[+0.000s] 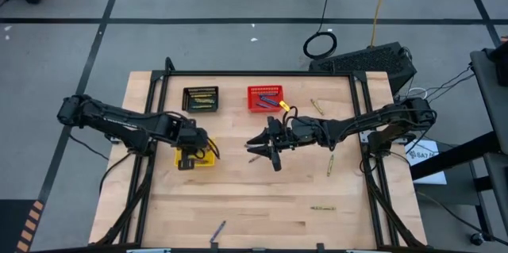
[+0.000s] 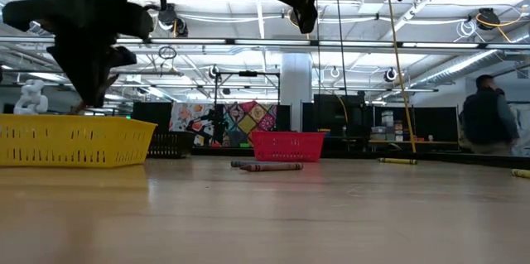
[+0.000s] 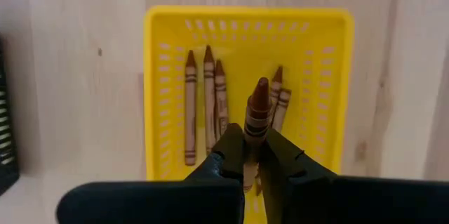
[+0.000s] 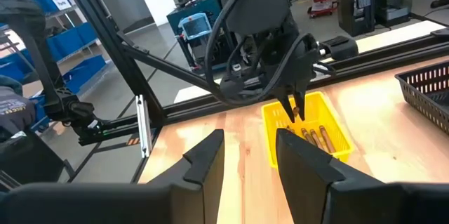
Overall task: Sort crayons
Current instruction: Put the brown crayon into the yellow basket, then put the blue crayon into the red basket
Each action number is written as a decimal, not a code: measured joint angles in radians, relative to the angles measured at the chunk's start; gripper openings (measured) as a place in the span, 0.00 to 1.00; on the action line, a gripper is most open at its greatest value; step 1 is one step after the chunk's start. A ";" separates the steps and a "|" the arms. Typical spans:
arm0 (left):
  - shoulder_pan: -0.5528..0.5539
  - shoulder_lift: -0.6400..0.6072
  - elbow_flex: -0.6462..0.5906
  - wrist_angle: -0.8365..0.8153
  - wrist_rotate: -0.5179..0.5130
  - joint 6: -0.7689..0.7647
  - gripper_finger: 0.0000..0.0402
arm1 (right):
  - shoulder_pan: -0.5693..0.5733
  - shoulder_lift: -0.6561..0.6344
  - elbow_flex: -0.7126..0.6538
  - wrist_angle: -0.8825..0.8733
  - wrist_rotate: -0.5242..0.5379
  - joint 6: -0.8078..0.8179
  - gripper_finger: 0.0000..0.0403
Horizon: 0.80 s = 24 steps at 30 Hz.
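Observation:
My left gripper point(image 1: 193, 156) hangs over the yellow basket point(image 3: 158, 97), pointing steeply down and shut on a brown crayon point(image 3: 257, 112). Several brown crayons point(image 3: 207, 104) lie on that basket's floor. My right gripper point(image 1: 255, 148) hovers open near the table's middle, level and facing the left gripper, with nothing between its fingers point(image 4: 207, 157). The right wrist view shows the left gripper point(image 4: 295, 104) above the yellow basket point(image 4: 319, 122). Two crayons point(image 2: 267, 165) lie flat on the table in front of the red basket point(image 2: 287, 144). My left gripper pinches the brown crayon between its two fingers point(image 3: 231, 155), on the wrapped shaft point(image 3: 255, 131) behind the middle. The fingers come from above and cross the crayon at a slant. Its pointed end point(image 3: 262, 83) sticks up and out from the fingers, its blunt end down toward the basket's floor.
A black basket point(image 1: 200, 98) with yellow-green crayons and a red basket point(image 1: 264, 98) with blue ones stand at the far side. Loose crayons lie at the right point(image 1: 329, 166), near right point(image 1: 321, 208), near edge point(image 1: 218, 229) and far right point(image 1: 317, 106). A person point(image 2: 487, 119) stands beyond the table.

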 joint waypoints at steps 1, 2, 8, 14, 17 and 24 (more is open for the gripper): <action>0.000 0.009 0.000 -0.001 0.000 0.008 0.04 | 0.000 0.000 0.001 -0.005 0.000 0.000 0.29; 0.000 0.020 0.000 -0.001 0.000 0.012 0.05 | 0.000 0.000 0.001 -0.005 0.000 0.000 0.29; 0.000 0.075 0.000 -0.007 0.000 0.035 0.18 | 0.000 0.000 0.001 -0.014 0.000 0.000 0.29; -0.001 0.079 0.000 -0.010 0.000 0.031 0.24 | -0.002 0.000 0.001 -0.061 0.054 0.000 0.29; -0.007 0.064 0.000 -0.013 0.000 0.011 0.25 | -0.003 0.000 0.001 -0.102 0.120 0.000 0.29; -0.039 0.030 0.000 -0.019 0.001 -0.011 0.25 | -0.032 0.008 0.001 -0.191 0.161 0.000 0.29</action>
